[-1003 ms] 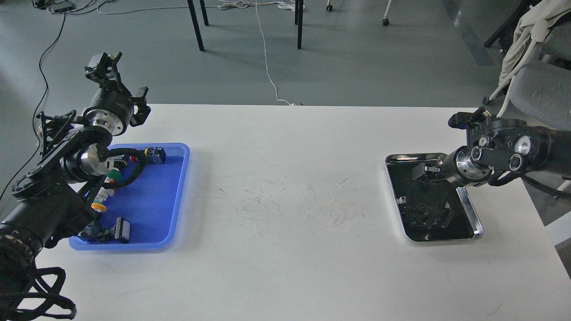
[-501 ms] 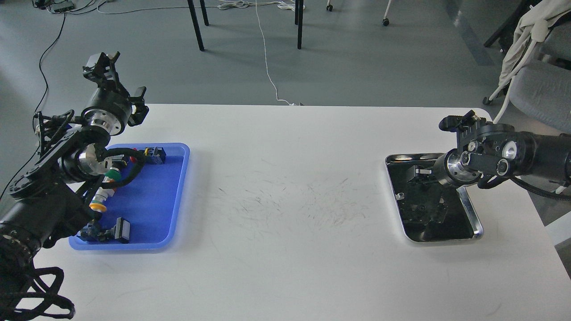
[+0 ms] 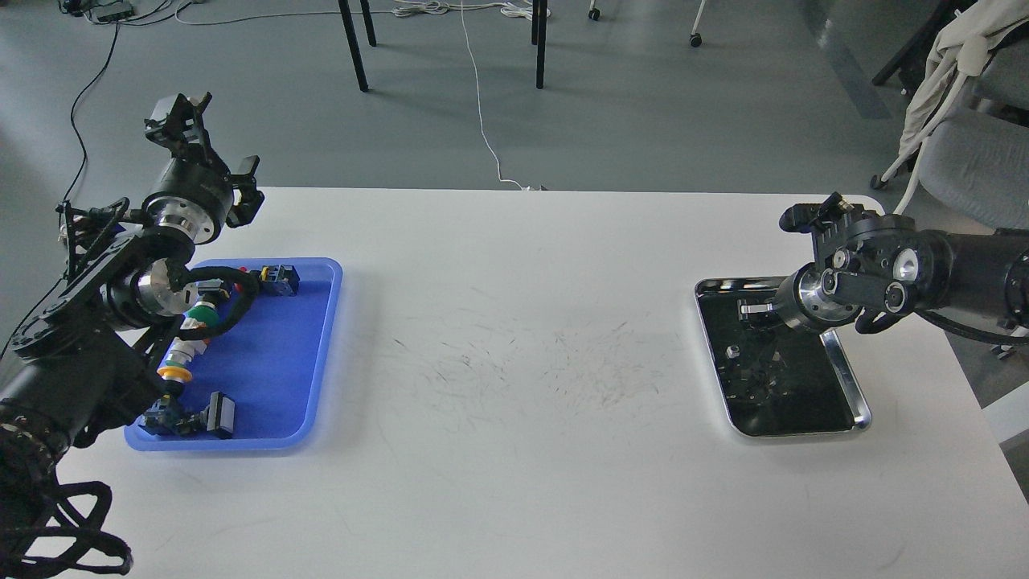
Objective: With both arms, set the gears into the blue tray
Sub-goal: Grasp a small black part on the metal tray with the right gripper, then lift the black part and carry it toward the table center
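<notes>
The blue tray point(image 3: 277, 378) lies at the table's left and holds push-button switches and black connector blocks. My left gripper point(image 3: 181, 121) is raised above and behind the tray's far left corner; its fingers cannot be told apart. My right gripper point(image 3: 754, 312) reaches in from the right, low over the far end of the silver tray point(image 3: 846, 374). Its dark fingers blend with the tray's dark bottom, so I cannot tell how they stand. Dark reflections show in that tray, and I cannot make out any gears there.
A wide stretch of scuffed white table point(image 3: 522, 362) separates the two trays. A small pale reflection shows in the silver tray. Chair legs and cables are on the floor beyond the far edge, and a chair with cloth point(image 3: 965, 121) stands at the right.
My right gripper has moved back and a little left, toward the silver tray's far end. My left arm has drifted slightly left.
</notes>
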Robot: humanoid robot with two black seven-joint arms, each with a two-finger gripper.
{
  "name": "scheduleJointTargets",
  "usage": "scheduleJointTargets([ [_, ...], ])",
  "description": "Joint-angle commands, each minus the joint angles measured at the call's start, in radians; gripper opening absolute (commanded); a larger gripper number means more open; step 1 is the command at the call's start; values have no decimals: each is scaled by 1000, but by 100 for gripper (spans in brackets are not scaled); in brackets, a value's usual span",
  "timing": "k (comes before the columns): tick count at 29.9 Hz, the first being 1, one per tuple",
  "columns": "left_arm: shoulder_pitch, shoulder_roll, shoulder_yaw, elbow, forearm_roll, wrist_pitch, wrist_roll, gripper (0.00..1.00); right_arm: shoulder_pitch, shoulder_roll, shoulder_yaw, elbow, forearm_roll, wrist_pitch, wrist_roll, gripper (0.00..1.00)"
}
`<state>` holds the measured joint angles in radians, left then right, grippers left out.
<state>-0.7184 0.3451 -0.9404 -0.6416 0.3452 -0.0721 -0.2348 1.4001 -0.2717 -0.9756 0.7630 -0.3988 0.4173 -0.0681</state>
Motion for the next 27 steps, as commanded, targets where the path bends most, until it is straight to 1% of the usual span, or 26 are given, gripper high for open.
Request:
scheduleJointTargets([
  [1,0,0,0,8,-2,0,-1,98,7,0,0,1,0,31,1,12],
  [4,0,0,0,8,0,0,-1,98,13,-1,0,1,0,44,1,2],
  [5,0,0,0,8,0,0,-1,98,13,-1,0,1,0,44,1,2],
  [9,0,0,0,8,0,0,-1,98,22,-3,-3,1,0,44,1,2],
  [12,0,2,0,8,0,0,-1,98,71,-9,0,7,8,44,1,2],
  [17,0,2,0,8,0,0,-1,98,248,-14,23,88,28,43,2,2],
  [20,0,2,0,8,0,0,-1,98,345,6,63,137,69,41,5,2],
  [22,0,3,-1,8,0,0,-1,98,384,66,86,137,130,32,7,2],
  [23,0,5,-1,8,0,0,-1,98,388,119,100,127,167,18,7,2],
  [26,0,14,-1,8,0,0,-1,98,373,272,149,72,299,-73,7,2],
  [27,0,14,-1,8,0,2,-1,98,361,272,162,49,333,-96,7,2],
])
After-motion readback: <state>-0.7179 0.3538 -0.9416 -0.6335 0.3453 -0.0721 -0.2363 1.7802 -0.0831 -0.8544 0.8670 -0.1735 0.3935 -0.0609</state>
